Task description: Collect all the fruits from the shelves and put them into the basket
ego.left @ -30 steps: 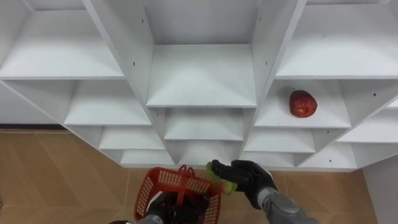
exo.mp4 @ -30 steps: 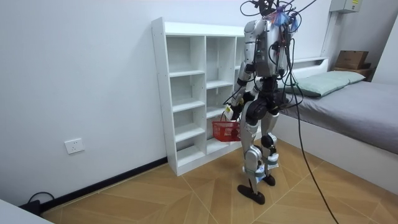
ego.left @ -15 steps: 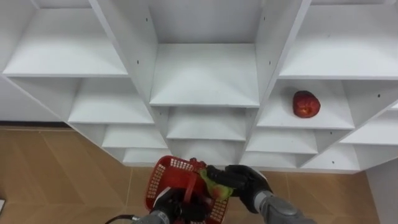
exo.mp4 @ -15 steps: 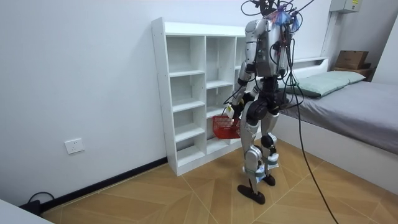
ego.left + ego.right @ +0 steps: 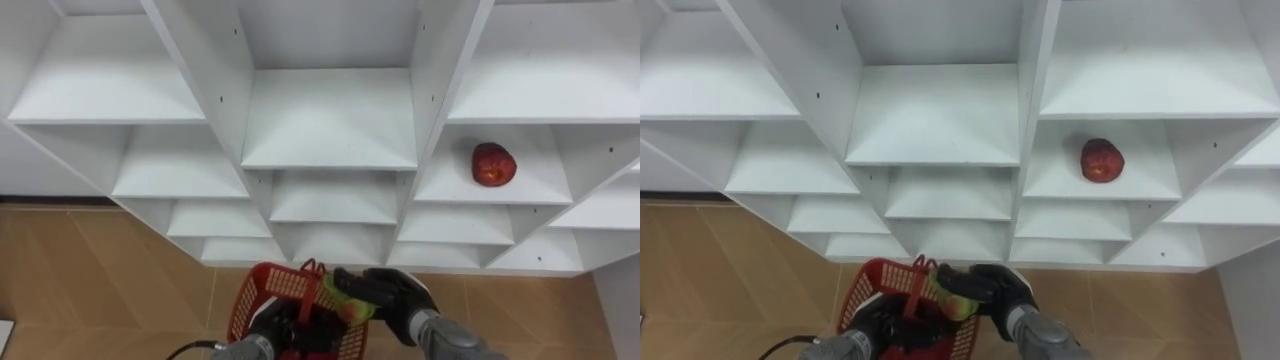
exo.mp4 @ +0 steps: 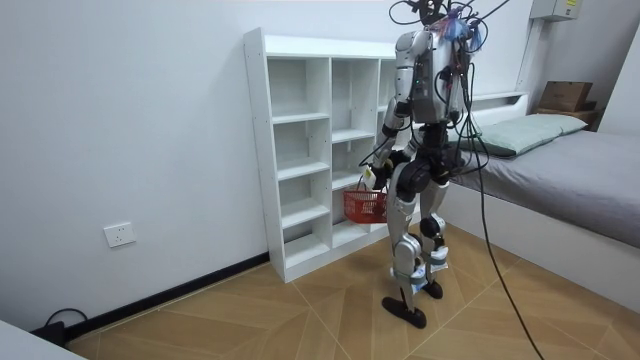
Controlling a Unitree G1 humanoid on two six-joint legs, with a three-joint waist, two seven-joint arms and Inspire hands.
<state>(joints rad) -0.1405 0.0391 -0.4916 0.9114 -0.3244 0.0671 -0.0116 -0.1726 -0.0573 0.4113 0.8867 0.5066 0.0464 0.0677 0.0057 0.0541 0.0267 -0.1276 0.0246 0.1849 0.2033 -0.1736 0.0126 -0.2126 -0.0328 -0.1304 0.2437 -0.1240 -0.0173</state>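
Holding a green fruit in the curled right hand just over the red basket gripped by the left hand, with a red apple far right on the closet shelf.

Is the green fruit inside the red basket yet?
Not quite: the right hand holds the yellow-green fruit just over the red plastic basket.
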